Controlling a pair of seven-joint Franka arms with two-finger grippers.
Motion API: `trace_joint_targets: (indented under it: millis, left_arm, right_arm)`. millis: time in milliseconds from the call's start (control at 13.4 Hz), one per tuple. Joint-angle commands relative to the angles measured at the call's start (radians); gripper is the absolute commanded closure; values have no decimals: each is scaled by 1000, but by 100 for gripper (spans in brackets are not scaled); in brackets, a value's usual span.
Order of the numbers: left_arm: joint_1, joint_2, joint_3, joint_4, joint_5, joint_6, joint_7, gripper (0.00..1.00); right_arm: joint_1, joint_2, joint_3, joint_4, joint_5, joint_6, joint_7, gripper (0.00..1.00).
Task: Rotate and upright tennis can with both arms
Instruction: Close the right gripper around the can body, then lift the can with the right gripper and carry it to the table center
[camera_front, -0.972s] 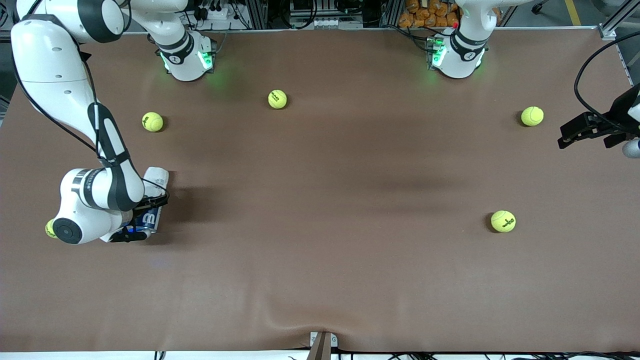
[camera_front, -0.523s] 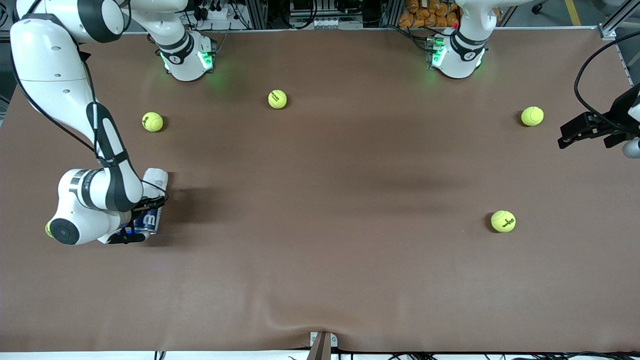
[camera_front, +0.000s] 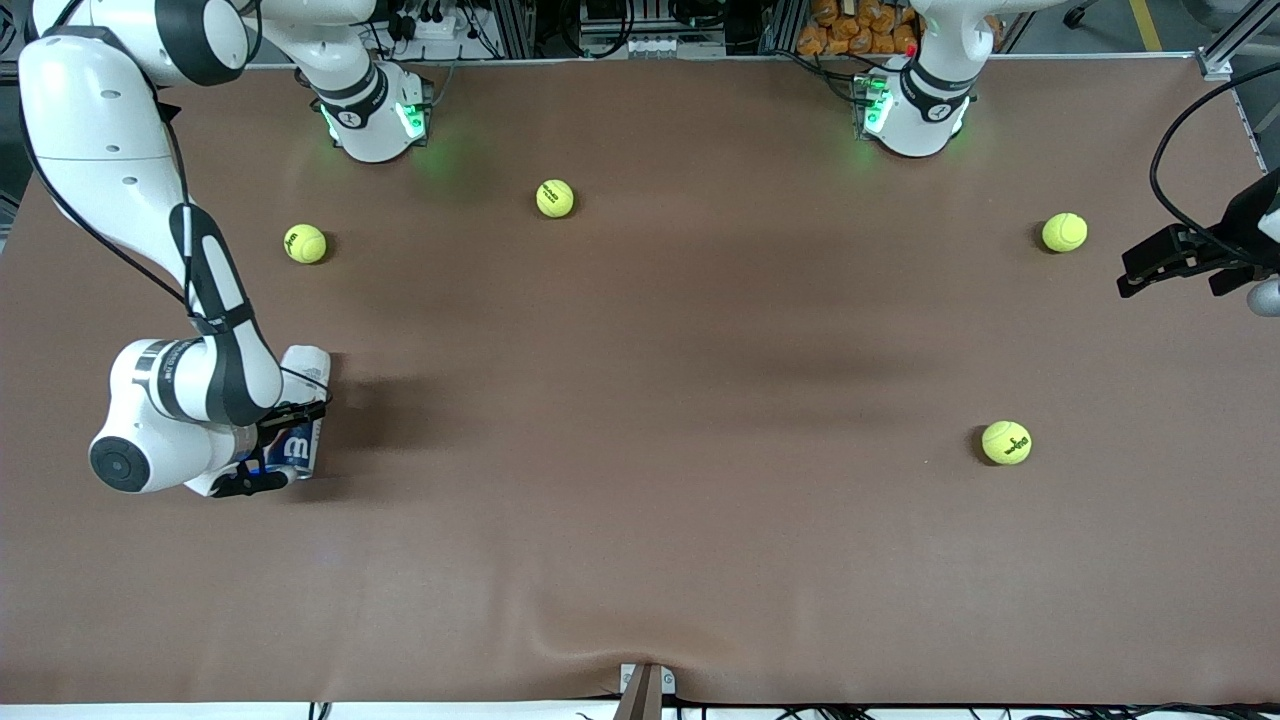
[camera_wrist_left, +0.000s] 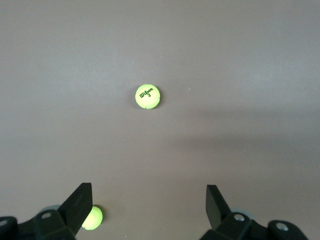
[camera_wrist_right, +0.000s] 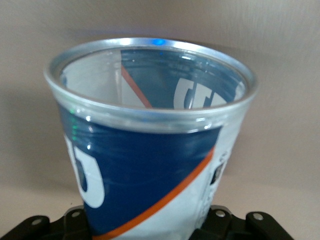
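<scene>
Front view, lower left of the frame: the right gripper (camera_front: 268, 455) is down at the surface (camera_front: 640, 520) with its fingers clamped on the tennis can (camera_front: 300, 405), which lies on its side toward the right arm's end, one end pointing toward the robots' bases and the navy part of its label nearer the camera. In the right wrist view the can's silver rim (camera_wrist_right: 150, 107) and open mouth fill the frame, the can rising straight out of the black gripper body at the bottom edge, so the hold looks square across the tube. To do this step well, I judge that the grip should stay firm but not crush the thin clear wall, and the lift and turn should be slow, since a smooth tube can swivel between two fingers; the can should come toward the middle of the surface where both arms can reach it. Moving rightward, a tennis ball (camera_front: 305, 243) lies above the can in the frame, near enough to be nudged by the forearm; another ball (camera_front: 555, 198) sits upper centre. A ball (camera_front: 1006, 442) at lower right and one (camera_front: 1064, 232) at upper right lie near any hand-over path. At the right edge the left gripper (camera_front: 1165, 262) waits over the surface with its fingers (camera_wrist_left: 80, 205) spread wide apart and holding nothing.
</scene>
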Motion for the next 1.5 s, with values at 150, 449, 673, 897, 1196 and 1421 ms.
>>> trace_joint_targets:
  millis: [150,449,673,897,1196,1421]
  left_arm:
    - [11,-4,-8,3,-7,-10,-1,0]
    - [11,-4,-8,1,-9,-10,0,0]
    - [11,-4,-8,1,-12,-10,-1,0]
    - [9,-2,-5,1,-12,-10,0,0]
    - [9,-2,-1,3,-13,-10,2,0]
    - [9,-1,-1,3,-12,-10,2,0]
  right_arm:
    - [65,6,45,92,-3,-8,-123,29]
    - [183,1,56,96,-2,21,-202,29]
    - [255,1,59,96,-7,32,-228,29]
    - [277,-2,61,109,-11,32,-466,29]
    - [315,0,82,122,6,21,-657,29]
    - [434,-5,100,123,6,5,-598,30]
